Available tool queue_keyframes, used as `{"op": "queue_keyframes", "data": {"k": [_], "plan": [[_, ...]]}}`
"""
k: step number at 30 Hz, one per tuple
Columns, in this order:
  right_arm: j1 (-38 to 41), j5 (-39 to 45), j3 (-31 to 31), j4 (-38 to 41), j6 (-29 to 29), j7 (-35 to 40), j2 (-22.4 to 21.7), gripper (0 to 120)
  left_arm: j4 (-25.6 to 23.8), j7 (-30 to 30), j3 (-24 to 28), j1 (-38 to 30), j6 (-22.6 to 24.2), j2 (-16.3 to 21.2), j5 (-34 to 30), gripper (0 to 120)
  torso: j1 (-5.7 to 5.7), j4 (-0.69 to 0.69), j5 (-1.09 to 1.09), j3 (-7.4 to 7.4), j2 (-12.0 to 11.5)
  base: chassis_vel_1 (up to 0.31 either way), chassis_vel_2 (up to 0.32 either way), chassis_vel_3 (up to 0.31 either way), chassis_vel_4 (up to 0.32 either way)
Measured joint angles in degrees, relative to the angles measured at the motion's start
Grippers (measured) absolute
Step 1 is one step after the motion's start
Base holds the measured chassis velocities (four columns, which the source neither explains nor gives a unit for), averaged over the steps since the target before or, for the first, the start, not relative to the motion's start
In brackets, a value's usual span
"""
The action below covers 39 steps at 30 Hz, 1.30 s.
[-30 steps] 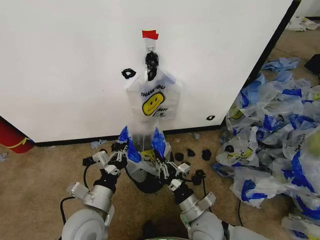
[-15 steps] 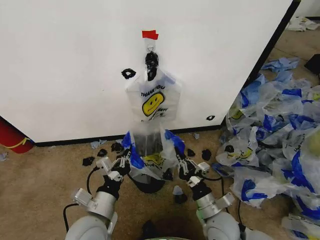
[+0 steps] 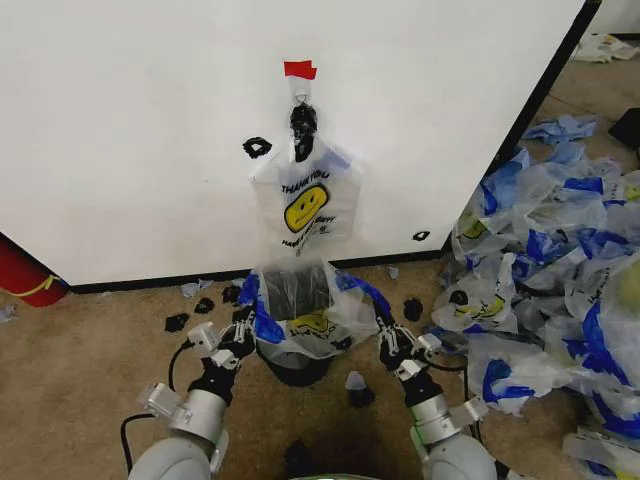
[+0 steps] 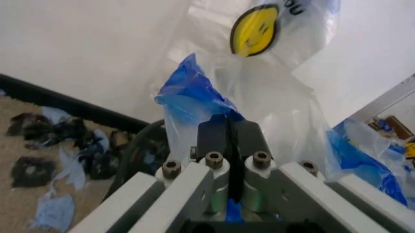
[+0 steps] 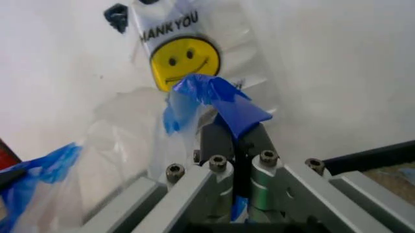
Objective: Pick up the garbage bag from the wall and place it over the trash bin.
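Note:
The garbage bag point(image 3: 305, 312), translucent white with blue handles, is stretched open between my two grippers above the black trash bin point(image 3: 296, 371). My left gripper point(image 3: 243, 324) is shut on its left blue handle point(image 4: 192, 92). On the other side, my right gripper point(image 3: 384, 332) is shut on the right blue handle point(image 5: 222, 103). The bag's mouth spans the bin's top, and its smiley print hangs down the bin's outer front. Another smiley bag point(image 3: 306, 203) hangs from the black clip point(image 3: 303, 121) on the white wall point(image 3: 130, 130), under red tape point(image 3: 300, 69). The bin's rim point(image 4: 137, 153) shows beside the left fingers.
A big heap of similar bags point(image 3: 560, 270) covers the floor at the right. Black scraps point(image 3: 412, 309) lie around the bin on the brown carpet. A red rounded object point(image 3: 24, 276) sits at the far left against the wall's black base strip point(image 3: 150, 283).
Both grippers have moved apart and a little back toward me, pulling the bag's mouth wide. The bag now sits lower, around the bin's top.

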Motion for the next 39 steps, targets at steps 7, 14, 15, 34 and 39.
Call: {"op": "queue_keyframes", "data": {"k": [7,14,15,34,39], "plan": [[-1.43,0.17,0.57,-1.21,0.42,-0.48,0.6,0,-0.61,0.06,-0.15,3.14,-0.53,0.02,1.66,0,0.0,0.0,-0.01,0.0,0.0,0.0,0.0,0.0,0.0],[-2.55,0.1,0.96,-2.33,1.06,-0.78,1.14,0,-0.78,0.11,-0.21,5.37,-0.99,0.2,3.0,0,0.0,0.0,-0.01,0.0,0.0,0.0,0.0,0.0,0.0],[-2.89,0.08,1.02,-2.33,1.13,-0.83,1.13,0,-0.97,0.12,-0.2,5.8,-1.04,0.19,3.26,0,0.0,0.0,-0.01,0.0,0.0,0.0,0.0,0.0,0.0],[-5.08,-0.73,0.42,-4.92,3.16,-1.68,1.41,0,-0.27,0.37,0.43,10.81,-2.89,-1.24,7.4,0,0.0,0.0,-0.01,0.0,0.0,0.0,0.0,0.0,0.0],[-4.76,-0.58,0.03,-7.82,3.79,-1.96,1.63,0,1.82,0.48,0.72,11.23,-3.68,-1.95,8.61,0,0.0,0.0,-0.01,-0.01,0.0,0.0,0.0,0.0,0.0]]}}
